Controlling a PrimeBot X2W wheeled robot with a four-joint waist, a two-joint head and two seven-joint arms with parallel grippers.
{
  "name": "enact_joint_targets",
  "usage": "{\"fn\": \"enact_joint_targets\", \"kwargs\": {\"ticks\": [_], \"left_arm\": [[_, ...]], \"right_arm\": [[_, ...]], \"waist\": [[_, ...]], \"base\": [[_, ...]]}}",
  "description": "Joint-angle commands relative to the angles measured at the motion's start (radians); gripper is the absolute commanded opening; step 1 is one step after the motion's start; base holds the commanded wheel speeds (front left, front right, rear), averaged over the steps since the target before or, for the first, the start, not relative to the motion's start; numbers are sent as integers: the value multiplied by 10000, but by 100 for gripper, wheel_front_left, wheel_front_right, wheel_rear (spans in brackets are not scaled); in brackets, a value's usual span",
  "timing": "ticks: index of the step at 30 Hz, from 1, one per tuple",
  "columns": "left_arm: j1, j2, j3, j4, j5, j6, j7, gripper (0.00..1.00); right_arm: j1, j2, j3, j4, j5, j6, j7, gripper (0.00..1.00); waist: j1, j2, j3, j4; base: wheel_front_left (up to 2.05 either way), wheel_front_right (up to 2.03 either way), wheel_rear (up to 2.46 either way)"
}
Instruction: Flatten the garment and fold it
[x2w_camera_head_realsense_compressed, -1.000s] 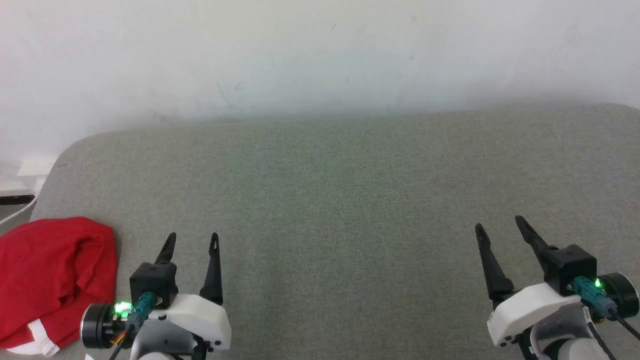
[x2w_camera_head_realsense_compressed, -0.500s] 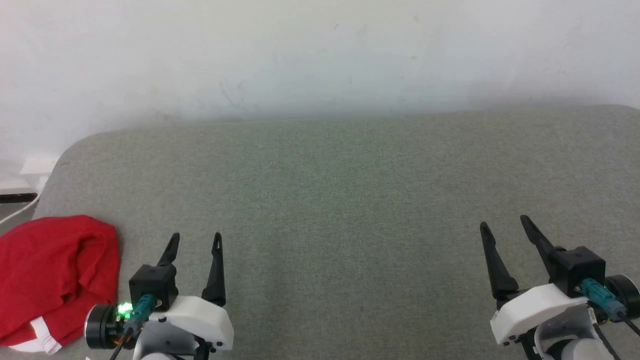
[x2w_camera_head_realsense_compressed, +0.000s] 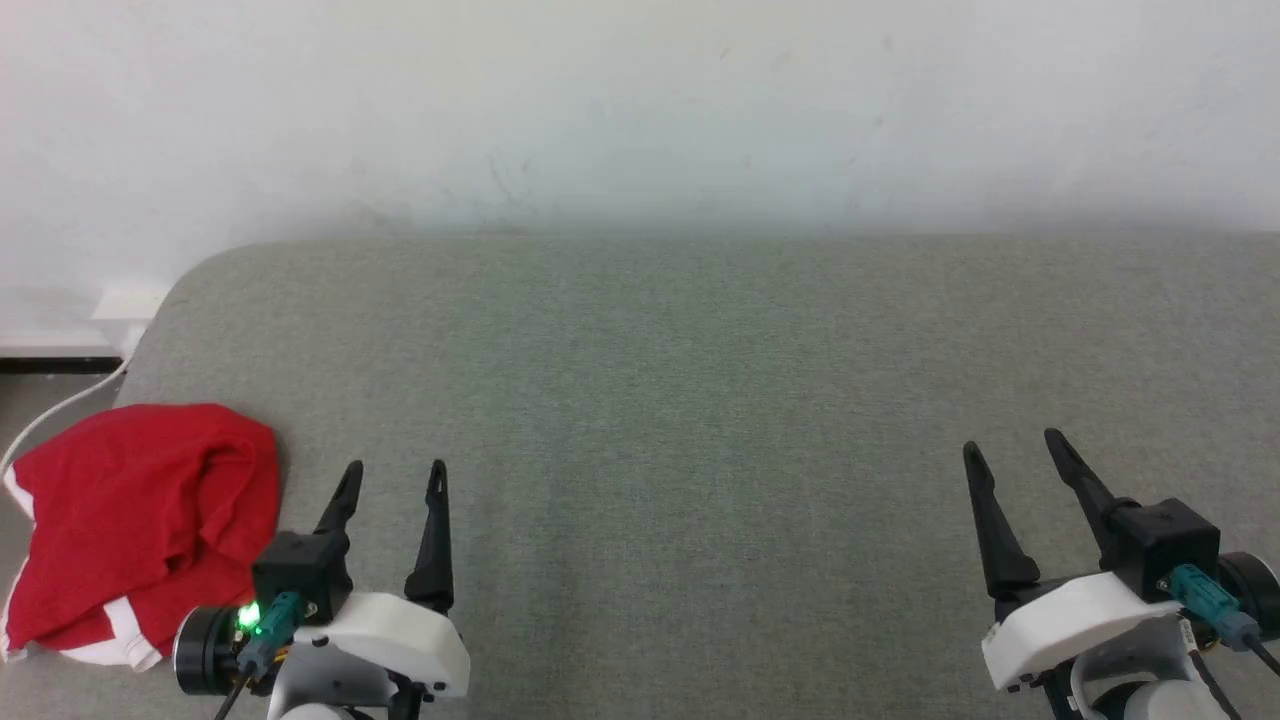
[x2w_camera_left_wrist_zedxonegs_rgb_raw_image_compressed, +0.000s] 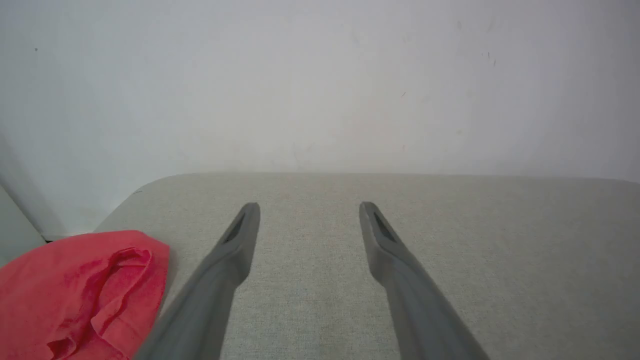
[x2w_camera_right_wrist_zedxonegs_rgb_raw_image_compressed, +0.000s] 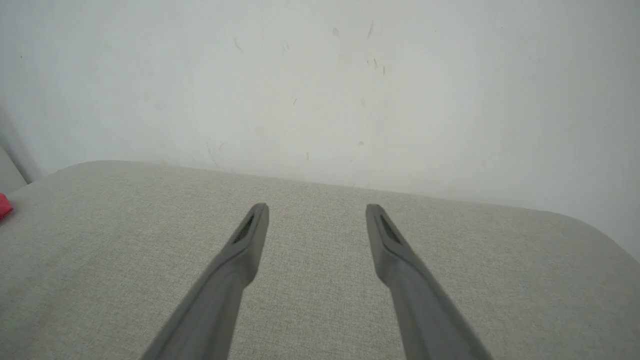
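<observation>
While both arms are sitting low at the near side, your left gripper (x2w_camera_head_realsense_compressed: 396, 468) is holding its two dark fingers (x2w_camera_left_wrist_zedxonegs_rgb_raw_image_compressed: 227, 265) spread apart with nothing between them, the tips pointing toward the far wall (x2w_camera_head_realsense_compressed: 640, 110). Your right gripper (x2w_camera_head_realsense_compressed: 1009, 442) is doing the same well off to the right, its jaws parted and gripping nothing, its fingers leaning slightly to the left. Both are hovering over the grey padded table (x2w_camera_head_realsense_compressed: 700, 380), and you are seeing bare grey fabric between each pair of fingers in the wrist views.

Just left of your left gripper, the red shorts (x2w_camera_head_realsense_compressed: 150, 500) are lying in a crumpled heap at the table's near left corner. Folds are running through the middle of the heap, and a white band (x2w_camera_head_realsense_compressed: 125, 628) is showing along its near edge. From the left wrist view, the heap's right edge is sitting just beside the left finger; you cannot tell whether they are touching. Beyond the table's left edge, a white cable (x2w_camera_head_realsense_compressed: 60, 415) is trailing toward the wall.
</observation>
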Motion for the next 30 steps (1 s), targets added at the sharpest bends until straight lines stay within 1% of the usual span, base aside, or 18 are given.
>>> {"fn": "enact_joint_targets", "kwargs": {"ticks": [1,8,30], "left_arm": [[-181,-8,25,58,-168,-88,-103,100],[-208,-10,150,102,-338,-157,-250,100],[-441,-16,285,215,-906,-94,-710,100]], "right_arm": [[45,12,24,-26,93,-2,-117,100],[52,15,144,-54,133,-3,-244,100],[-105,22,361,-336,42,-5,-465,100]], "waist": [[0,0,-13,180],[0,0,-1,731],[0,0,369,2651]], "base": [[0,0,0],[0,0,0],[0,0,0]]}}
